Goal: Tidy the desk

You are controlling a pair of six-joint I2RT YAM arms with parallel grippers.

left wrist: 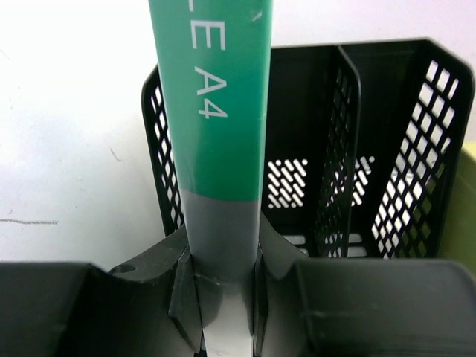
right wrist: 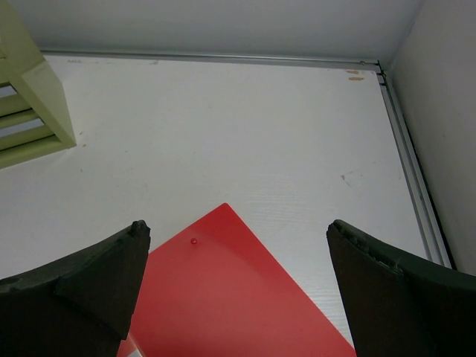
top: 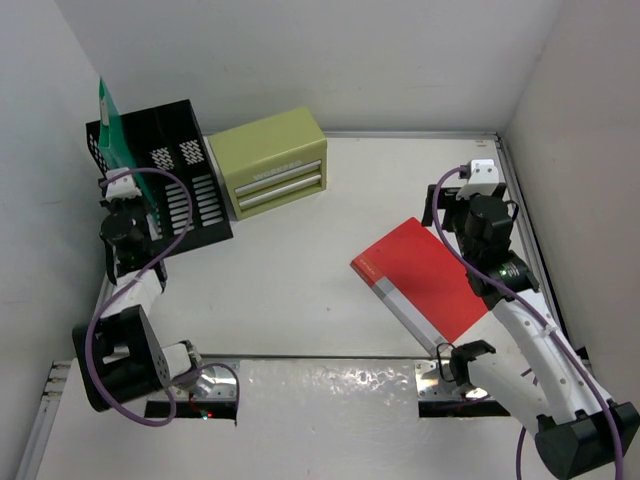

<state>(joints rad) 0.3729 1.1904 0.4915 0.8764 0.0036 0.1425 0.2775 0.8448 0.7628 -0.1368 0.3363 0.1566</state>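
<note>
My left gripper (top: 118,187) is shut on the grey lower spine of a green folder (top: 108,125), which stands upright at the left end of the black mesh file rack (top: 185,170). In the left wrist view the jaws (left wrist: 221,277) clamp the folder (left wrist: 216,111) in front of the rack (left wrist: 401,149). A red folder (top: 425,280) lies flat on the white desk (top: 300,290) at the right. My right gripper (top: 441,210) is open and empty above the folder's far corner. The right wrist view shows that gripper (right wrist: 238,227), the red folder (right wrist: 223,297) and the desk (right wrist: 223,126).
An olive-green drawer box (top: 268,160) stands at the back next to the rack, and it also shows in the right wrist view (right wrist: 22,97). White walls enclose the desk. A metal rail (right wrist: 413,178) runs along the right edge.
</note>
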